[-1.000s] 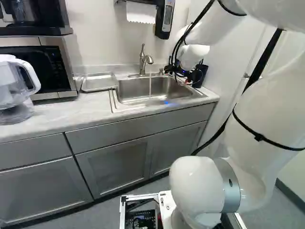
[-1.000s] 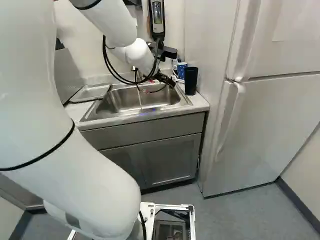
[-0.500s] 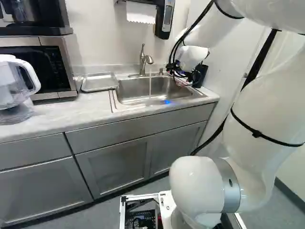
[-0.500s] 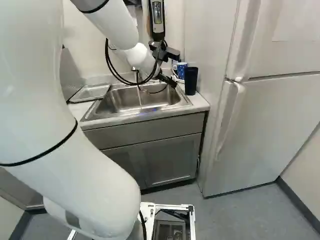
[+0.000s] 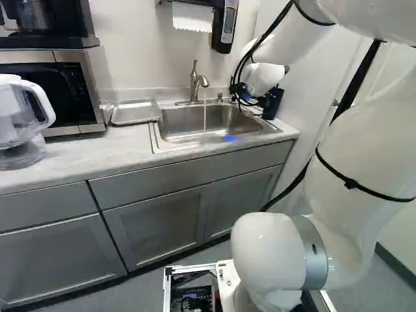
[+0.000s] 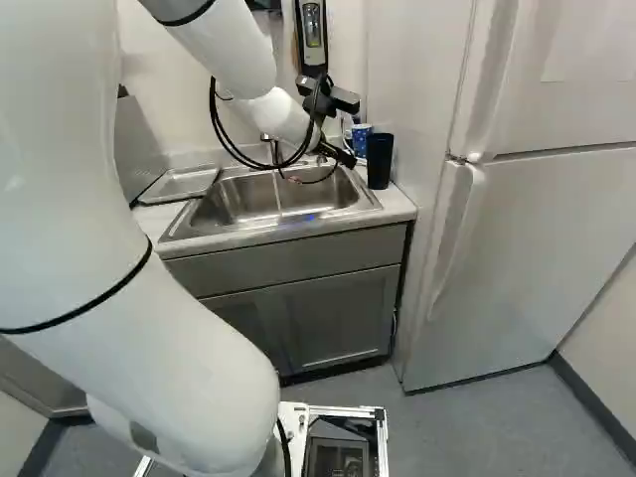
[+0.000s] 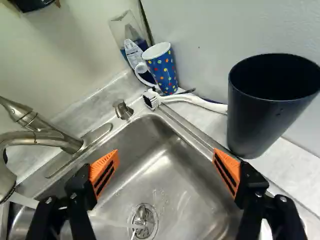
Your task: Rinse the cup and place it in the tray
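In the right base view my gripper (image 6: 339, 151) hangs over the sink's back right corner. In the wrist view the gripper (image 7: 167, 167) stands open, its orange pads wide apart with only the sink basin beneath. A dark blue cup (image 7: 260, 125) stands upright on the counter beside one finger, apart from it as far as I can tell. Farther ahead, a blue dotted mug (image 7: 164, 68) stands by the wall. Water runs from the faucet (image 5: 196, 81) into the sink (image 5: 179, 125). The metal tray (image 5: 135, 116) lies on the counter left of the sink.
A white brush (image 7: 192, 100) lies by the sink rim, near a clear bottle (image 7: 132, 42). A microwave (image 5: 55, 91) and a pitcher (image 5: 19, 117) stand left of the tray. The fridge (image 6: 527, 229) is at the right, a wall dispenser (image 6: 312, 40) above the sink.
In the right base view my gripper has shifted a little to the right and up, closer to the cup and mug. The base has not moved.
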